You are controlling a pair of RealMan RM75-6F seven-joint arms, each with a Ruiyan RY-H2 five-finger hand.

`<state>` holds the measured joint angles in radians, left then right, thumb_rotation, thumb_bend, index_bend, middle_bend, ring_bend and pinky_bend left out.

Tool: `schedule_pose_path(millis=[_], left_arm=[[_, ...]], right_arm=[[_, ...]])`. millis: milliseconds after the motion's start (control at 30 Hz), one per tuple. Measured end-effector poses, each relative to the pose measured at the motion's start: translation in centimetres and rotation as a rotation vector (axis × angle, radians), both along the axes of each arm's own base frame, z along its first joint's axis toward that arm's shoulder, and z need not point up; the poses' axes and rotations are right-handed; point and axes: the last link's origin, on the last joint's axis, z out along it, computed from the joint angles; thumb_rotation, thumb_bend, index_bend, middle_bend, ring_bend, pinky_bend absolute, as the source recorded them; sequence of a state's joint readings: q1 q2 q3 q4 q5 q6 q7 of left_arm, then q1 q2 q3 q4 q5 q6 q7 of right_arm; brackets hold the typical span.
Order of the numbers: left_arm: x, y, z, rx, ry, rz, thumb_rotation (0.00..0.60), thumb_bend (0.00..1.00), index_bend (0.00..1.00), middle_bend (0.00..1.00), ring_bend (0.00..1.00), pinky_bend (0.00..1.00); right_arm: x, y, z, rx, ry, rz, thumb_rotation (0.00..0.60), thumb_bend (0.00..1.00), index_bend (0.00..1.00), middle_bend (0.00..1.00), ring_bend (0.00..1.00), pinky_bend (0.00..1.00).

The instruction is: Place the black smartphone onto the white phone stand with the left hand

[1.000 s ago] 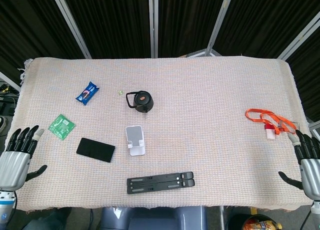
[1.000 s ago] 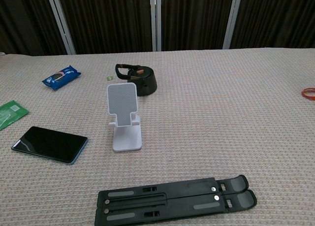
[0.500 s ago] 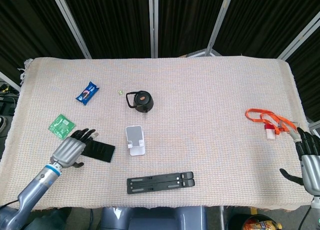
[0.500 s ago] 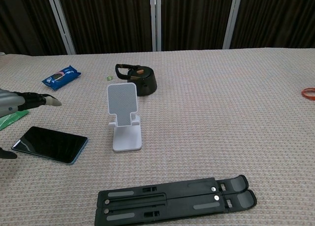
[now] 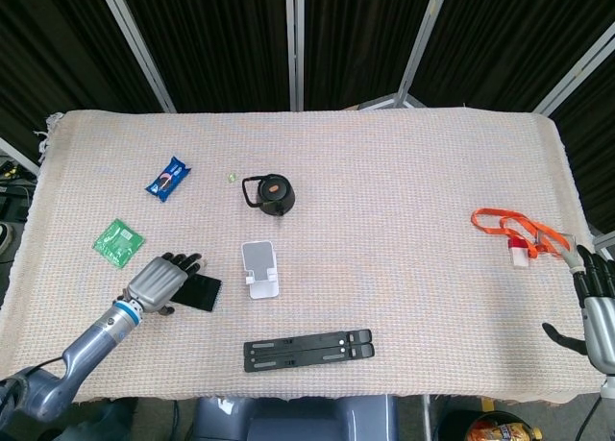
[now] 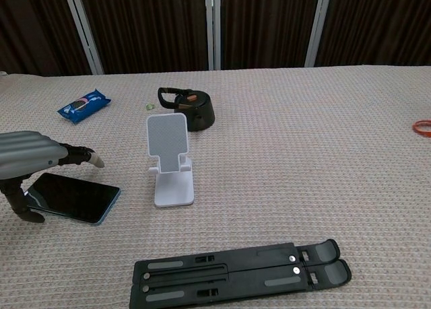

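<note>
Smartphone (image 6: 71,197) flat | left robot hand (image 5: 160,280) spread above | stand (image 6: 170,162) beside | bottle cap (image 6: 192,110) behind

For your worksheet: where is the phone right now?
In the head view, the phone lies flat, left of the white stand, partly under the left hand.

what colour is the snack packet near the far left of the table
Blue, with white and dark print; the snack packet shows best in the chest view.
</note>
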<state>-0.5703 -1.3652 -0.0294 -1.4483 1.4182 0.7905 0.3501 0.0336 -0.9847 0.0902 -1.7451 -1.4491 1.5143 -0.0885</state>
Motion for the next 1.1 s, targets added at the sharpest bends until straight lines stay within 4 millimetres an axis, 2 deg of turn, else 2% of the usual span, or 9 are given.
schedule_pose_path(millis=[133,200,300,367,533,833,933,1100], left_arm=[[-0.3,0.0,-0.5,0.0,0.002,0.01,0.6,0.0,0.26,0.2,0.28,0.34],[-0.5,0.0,-0.8,0.004,0.005,0.011,0.6,0.0,0.4,0.33,0.39,0.45],[-0.8,0.0,-1.2,0.019,-0.004,0.019,0.6,0.0,0.58,0.51,0.55,0.55],[-0.8,0.0,-1.0,0.03,-0.011,0.02,0.6,0.0,0.63,0.55,0.58,0.56],[-0.3,0.0,0.1,0.067,-0.043,-0.006,0.6,0.0,0.63,0.55,0.58,0.56],[2.3,-0.2,4.4,0.163,-0.096,-0.177,0.6,0.0,0.63,0.55,0.58,0.56],[3.5,-0.2,5.2,0.199,-0.105,-0.262,0.6,0.0,0.64,0.55,0.58,0.56],[6.3,0.5,5.7,0.261,-0.042,-0.531,0.6,0.0,0.64,0.55,0.58,0.56]], right_arm=[[0.1,0.1,0.0,0.001,0.001,0.002,0.6,0.0,0.0,0.0,0.0,0.0],[0.1,0.2,0.0,0.0,0.003,0.003,0.6,0.0,0.0,0.0,0.0,0.0],[0.2,0.1,-0.1,0.002,0.002,0.004,0.6,0.0,0.0,0.0,0.0,0.0],[0.1,0.1,-0.1,0.002,0.0,0.003,0.6,0.0,0.0,0.0,0.0,0.0],[0.1,0.1,0.0,0.001,-0.001,0.002,0.6,0.0,0.0,0.0,0.0,0.0],[0.3,0.2,0.0,-0.001,-0.004,0.007,0.6,0.0,0.0,0.0,0.0,0.0],[0.3,0.2,0.1,-0.001,-0.005,0.007,0.6,0.0,0.0,0.0,0.0,0.0],[0.1,0.1,0.2,-0.007,-0.008,0.001,0.6,0.0,0.0,0.0,0.0,0.0]])
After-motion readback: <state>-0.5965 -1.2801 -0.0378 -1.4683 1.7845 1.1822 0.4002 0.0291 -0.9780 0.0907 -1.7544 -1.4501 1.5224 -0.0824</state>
